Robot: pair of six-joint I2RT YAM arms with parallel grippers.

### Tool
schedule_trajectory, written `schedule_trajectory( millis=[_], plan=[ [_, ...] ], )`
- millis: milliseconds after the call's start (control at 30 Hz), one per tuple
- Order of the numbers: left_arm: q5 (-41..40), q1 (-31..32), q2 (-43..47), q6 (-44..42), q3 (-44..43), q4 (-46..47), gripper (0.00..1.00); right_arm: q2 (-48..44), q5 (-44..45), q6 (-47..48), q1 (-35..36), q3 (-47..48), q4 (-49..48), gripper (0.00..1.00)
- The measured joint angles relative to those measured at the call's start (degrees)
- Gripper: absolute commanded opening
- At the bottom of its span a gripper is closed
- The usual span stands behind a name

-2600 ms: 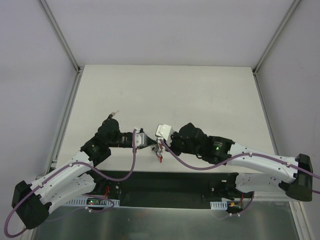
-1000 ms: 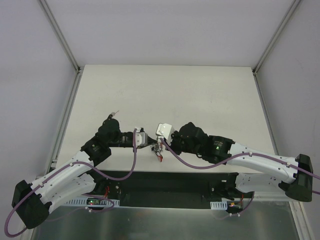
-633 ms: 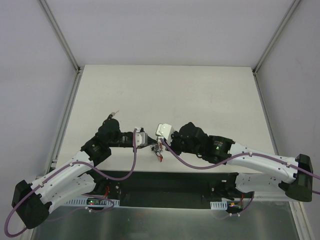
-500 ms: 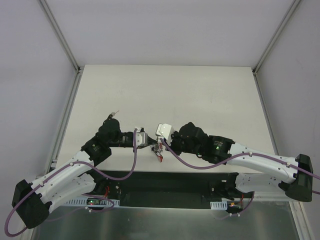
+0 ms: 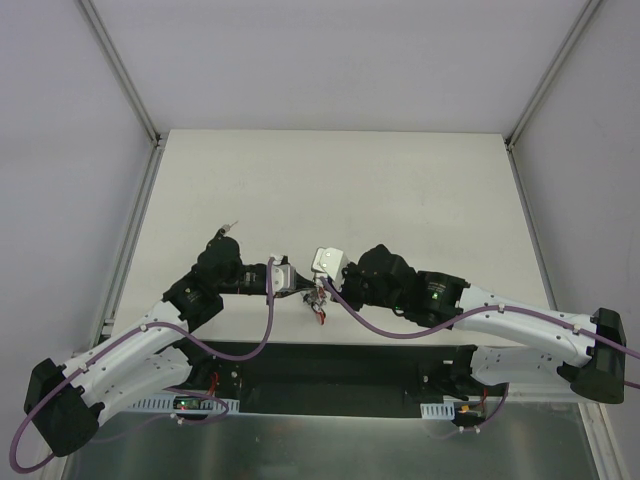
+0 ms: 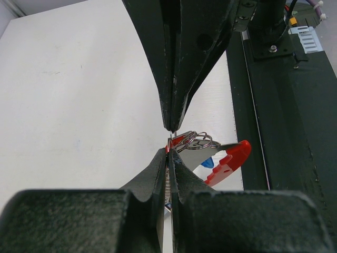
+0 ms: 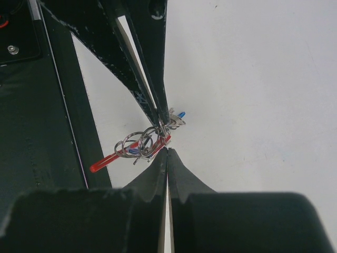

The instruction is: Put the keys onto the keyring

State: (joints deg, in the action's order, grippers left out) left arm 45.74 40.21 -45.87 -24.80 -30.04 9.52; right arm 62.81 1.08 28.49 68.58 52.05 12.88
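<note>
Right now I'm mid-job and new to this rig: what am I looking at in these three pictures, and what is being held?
You are looking at two robot arms bolted at the near edge of a white table. The overhead picture looks down from behind them; their tips meet near the table's front edge. The other two pictures come from a camera on each wrist. One shows the left gripper at the bottom, the other the right gripper, each with the opposite arm's fingers coming in from the top. Between them is the keyring: silver rings, a red clip and a blue-headed key. Both grippers are shut, each pinching thin metal of that bunch. I cannot tell exactly which piece.
</note>
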Motion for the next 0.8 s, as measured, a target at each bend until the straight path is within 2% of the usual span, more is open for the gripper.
schedule_trajectory(
  millis=[800],
  plan=[
    [0.0, 0.0, 0.9, 0.0, 0.0, 0.1, 0.0, 0.0, 0.2, 0.0, -0.1, 0.0, 0.3, 0.01]
  ],
)
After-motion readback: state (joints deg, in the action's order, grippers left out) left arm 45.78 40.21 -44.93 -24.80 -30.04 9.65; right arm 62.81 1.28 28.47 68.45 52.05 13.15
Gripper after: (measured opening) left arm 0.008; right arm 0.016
